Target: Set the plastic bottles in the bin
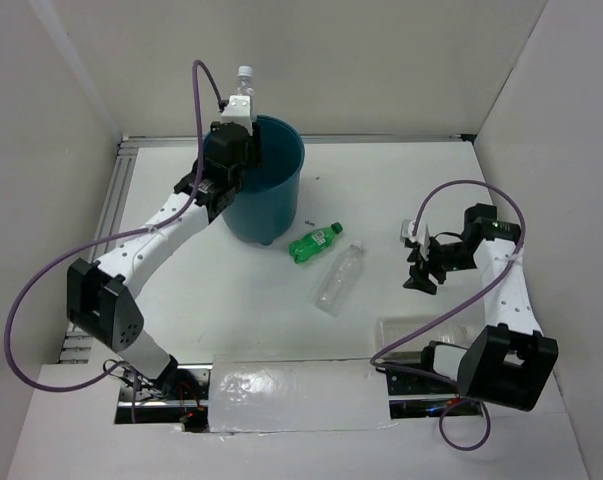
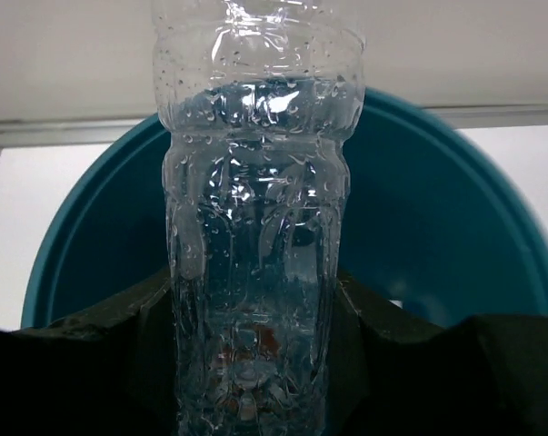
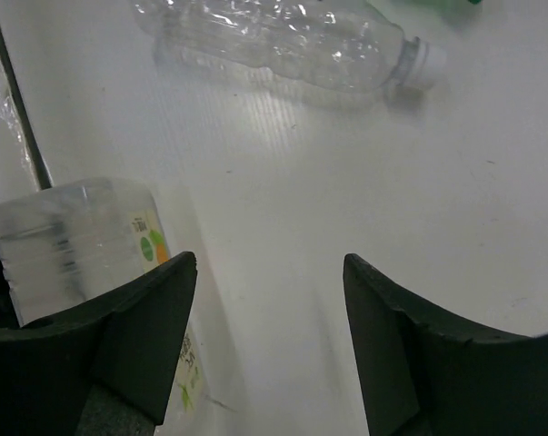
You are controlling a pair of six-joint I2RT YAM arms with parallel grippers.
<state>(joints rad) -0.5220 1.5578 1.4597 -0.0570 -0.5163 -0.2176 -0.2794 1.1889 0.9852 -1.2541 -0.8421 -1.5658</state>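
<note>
Desk carries three bottles yet to move, all on the bin's right side

Bin stands upright. I can't see its floor well enough to count anything inside

My left hand is at the bin's far-left rim, clamped on the held clear bottle, which is upright with its cap on top. In the wrist view the bin's mouth sits right behind the bottle. My read: that one is a small move and a release from done

My right hand is well to the right of the bin, fingers apart, holding nothing, low over the desk

To go:
- loose clear bottle, lying on its side to the near right of the bin
- green bottle, lying near the bin's base
- labelled bottle, farthest from the bin, just beside my right hand

Call it one of four nearly in, none confirmed inside, three not yet started
</note>
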